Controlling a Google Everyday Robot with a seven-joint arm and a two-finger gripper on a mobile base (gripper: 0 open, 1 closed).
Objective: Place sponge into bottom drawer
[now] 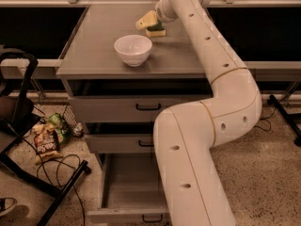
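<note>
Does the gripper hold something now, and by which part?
Cannot be told. The gripper is at the sponge on the cabinet top; no hold is visible.

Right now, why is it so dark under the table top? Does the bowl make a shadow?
Camera view: warm, dim light. The cabinet top shades the gap beneath it, so that gap looks black. The white bowl throws only a faint shadow at its base. The gripper, at the sponge near the back edge, is lit. The open bottom drawer looks dull.

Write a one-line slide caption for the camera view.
Gripper at the sponge on the cabinet top, behind the white bowl; bottom drawer stands open below.
</note>
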